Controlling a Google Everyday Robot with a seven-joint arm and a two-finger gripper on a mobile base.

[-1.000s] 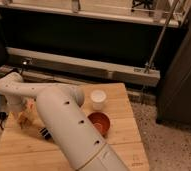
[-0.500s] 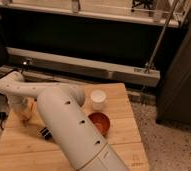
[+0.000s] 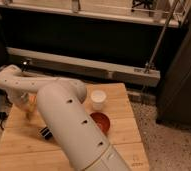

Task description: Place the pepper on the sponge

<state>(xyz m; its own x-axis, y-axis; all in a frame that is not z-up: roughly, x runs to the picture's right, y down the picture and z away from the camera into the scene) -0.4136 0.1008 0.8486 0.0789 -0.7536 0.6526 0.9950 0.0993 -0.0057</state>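
Camera view: white arm reaching across the wooden worktop (image 3: 124, 107) to its left edge.

At the left of the frame the hand (image 3: 27, 111) hangs low over the worktop, and I cannot tell whether it is open or closed. A small orange patch just beside it, toward the arm, looks like the pepper (image 3: 32, 101); whether it is gripped cannot be told. A white cup (image 3: 98, 99) stands at centre, a red bowl (image 3: 100, 121) just below it, and a black-and-white striped bar (image 3: 45, 132) lies at lower left against the arm.
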